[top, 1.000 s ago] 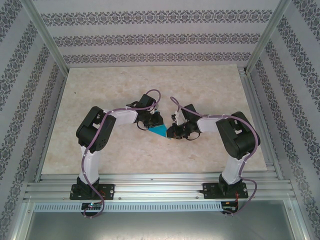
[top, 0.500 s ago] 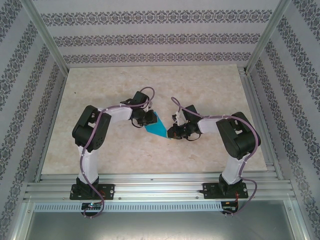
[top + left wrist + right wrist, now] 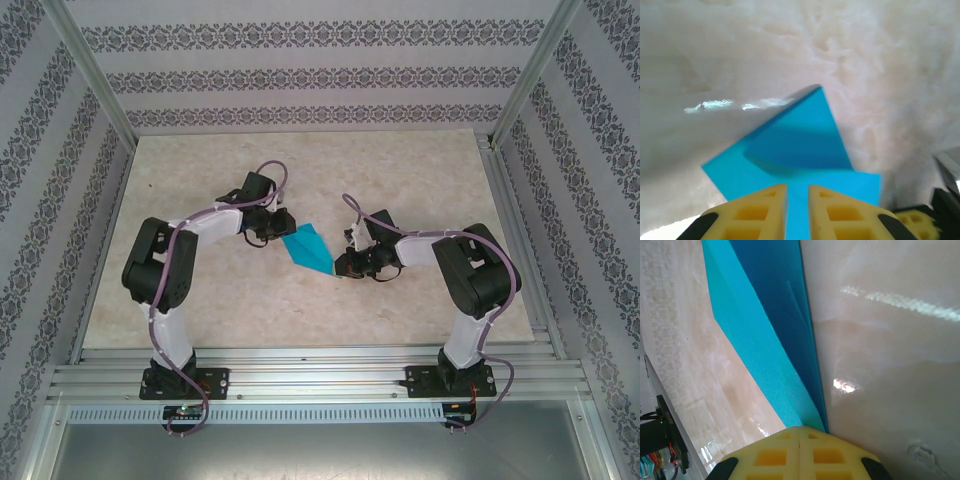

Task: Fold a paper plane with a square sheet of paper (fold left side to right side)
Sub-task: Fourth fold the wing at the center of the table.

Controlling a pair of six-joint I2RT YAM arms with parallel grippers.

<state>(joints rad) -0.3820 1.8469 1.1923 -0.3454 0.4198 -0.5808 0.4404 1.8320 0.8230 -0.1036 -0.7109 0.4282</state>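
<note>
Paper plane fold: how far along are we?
Done: the cyan paper is no flat square; it lies on the table as a pointed, layered shape. In hand: the right gripper, jaws shut, sits at its narrow tip; the left gripper is moving above the paper, jaws slightly open and empty. Left: it looks too broad for a finished dart, so more folds likely.
</note>
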